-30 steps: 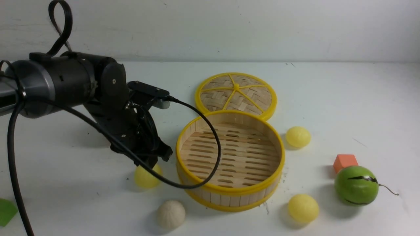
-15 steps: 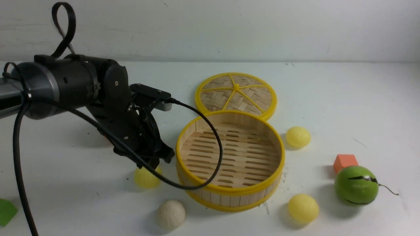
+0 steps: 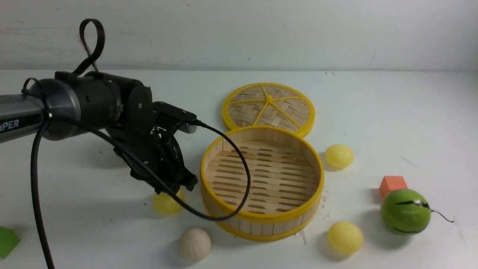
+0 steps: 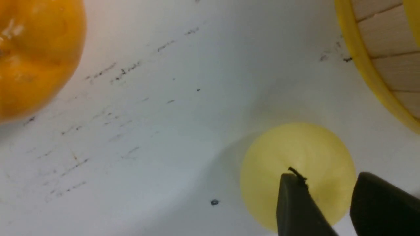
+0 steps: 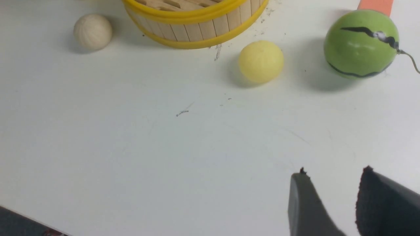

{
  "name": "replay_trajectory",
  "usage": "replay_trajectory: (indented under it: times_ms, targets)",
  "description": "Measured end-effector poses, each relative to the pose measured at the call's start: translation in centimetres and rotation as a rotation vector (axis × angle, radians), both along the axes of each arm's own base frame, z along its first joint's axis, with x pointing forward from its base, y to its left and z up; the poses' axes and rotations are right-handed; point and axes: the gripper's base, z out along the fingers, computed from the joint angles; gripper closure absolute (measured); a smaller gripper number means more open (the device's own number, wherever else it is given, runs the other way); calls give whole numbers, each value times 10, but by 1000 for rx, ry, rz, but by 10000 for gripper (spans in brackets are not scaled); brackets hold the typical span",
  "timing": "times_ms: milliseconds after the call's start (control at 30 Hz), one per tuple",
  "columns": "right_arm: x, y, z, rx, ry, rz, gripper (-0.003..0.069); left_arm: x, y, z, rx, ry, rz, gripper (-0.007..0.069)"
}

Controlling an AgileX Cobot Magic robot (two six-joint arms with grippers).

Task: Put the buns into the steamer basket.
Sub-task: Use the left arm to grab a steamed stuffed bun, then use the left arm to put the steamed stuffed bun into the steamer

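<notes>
The steamer basket (image 3: 261, 219) stands empty mid-table, its wall also in the right wrist view (image 5: 197, 31). Four buns lie around it: a pale yellow bun (image 3: 166, 204) at its left, a cream bun (image 3: 194, 244) in front, a yellow bun (image 3: 345, 237) at front right, and another yellow bun (image 3: 339, 155) on the right. My left gripper (image 3: 176, 188) hangs just over the left yellow bun (image 4: 288, 154), open (image 4: 328, 178), the bun lying on the table beneath the tips. My right gripper (image 5: 333, 172) is open over bare table, short of the front-right bun (image 5: 261, 61) and the cream bun (image 5: 93, 31).
The woven lid (image 3: 268, 108) lies behind the basket. A green ball (image 3: 405, 211) and an orange block (image 3: 393, 185) sit at the right. An orange fruit (image 4: 32, 55) lies left of the left gripper. A green scrap (image 3: 7, 241) is at the front left edge.
The left arm has come down a little while its gripper stays over the left yellow bun. The buns and basket have not moved.
</notes>
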Motion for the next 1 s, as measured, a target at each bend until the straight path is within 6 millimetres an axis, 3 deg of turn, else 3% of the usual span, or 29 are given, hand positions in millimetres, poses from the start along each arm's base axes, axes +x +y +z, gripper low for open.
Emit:
replay_trajectory:
  times_ms: [467,567,700,833,933,1000]
  targets:
    - [0,0,0,1,1,1,419,8,-2,-12,2,-25,-4,394]
    - [0,0,0,1,1,1,419,7,-2,-12,4,-20,-5,442]
    - [0,0,0,1,1,1,419,6,-1,-13,16,-2,-8,615]
    - [0,0,0,1,1,1,419,6,1,-10,45,7,-11,638]
    - [0,0,0,1,1,1,419,7,4,8,80,28,30,638]
    - [0,0,0,1,1,1,419,5,4,31,71,12,48,638]
